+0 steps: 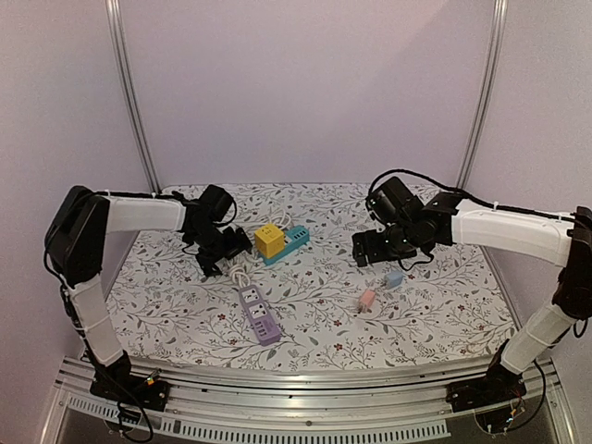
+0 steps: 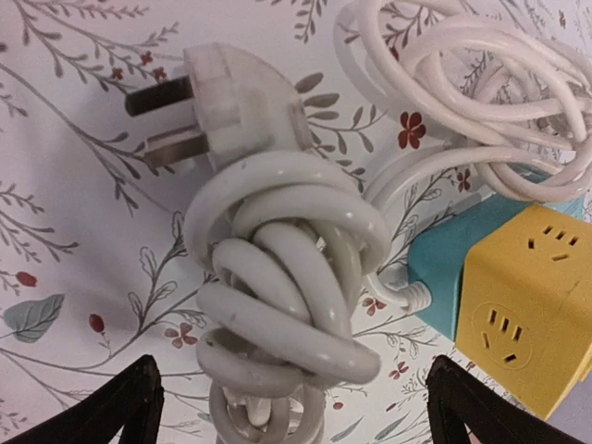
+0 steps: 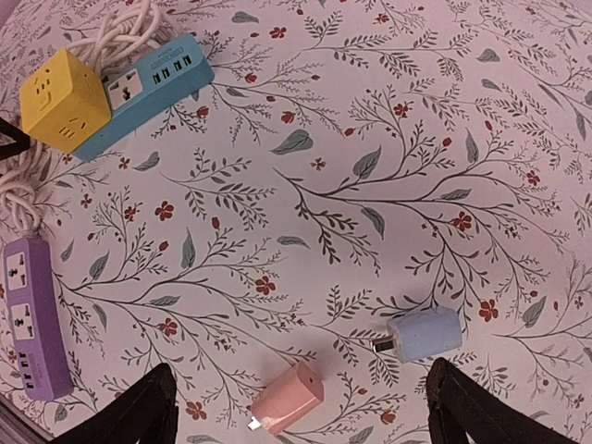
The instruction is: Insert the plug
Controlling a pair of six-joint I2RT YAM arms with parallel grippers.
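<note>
A white three-pin plug (image 2: 222, 97) lies on the floral tablecloth with its cord (image 2: 287, 296) knotted in a bundle; it also shows in the top view (image 1: 239, 270). My left gripper (image 2: 296, 416) is open, and the bundle lies between its spread fingers (image 2: 129, 407) without touching them. A yellow cube socket (image 2: 527, 305) sits against a teal power strip (image 2: 444, 268). A purple power strip (image 1: 258, 314) lies nearer the front. My right gripper (image 3: 301, 416) is open and empty above a pink adapter plug (image 3: 289, 400) and a blue adapter plug (image 3: 425, 334).
More loose white cable (image 2: 481, 92) is coiled behind the teal strip. In the top view my left gripper (image 1: 220, 254) hovers by the cube (image 1: 269, 240), and my right gripper (image 1: 370, 250) is just beyond the two adapters (image 1: 367, 300). Purple walls enclose the table.
</note>
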